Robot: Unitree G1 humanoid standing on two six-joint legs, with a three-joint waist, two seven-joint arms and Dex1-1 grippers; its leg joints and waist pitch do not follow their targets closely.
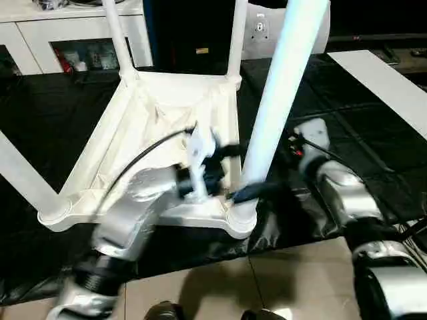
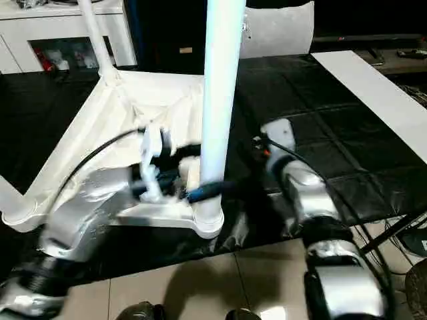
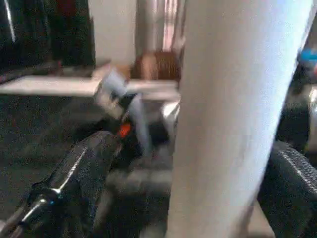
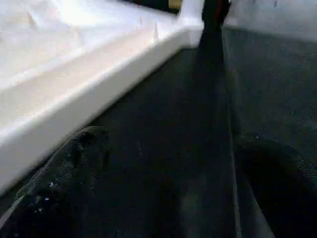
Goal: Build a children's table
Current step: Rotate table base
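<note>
The upside-down children's table (image 1: 167,113) lies mid-frame. The left hand (image 1: 233,195) is clamped on its near leg (image 1: 277,107), hiding the socket. The right hand's (image 4: 163,198) fingers are apart. A white cabinet (image 1: 40,33) stands at upper left.

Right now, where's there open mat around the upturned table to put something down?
The black mat lies bare between the tabletop's right edge and the white board, and on the left, toward the white cabinet. It is crowded at the near right corner: the left claw at the near leg, right arm beside.
</note>
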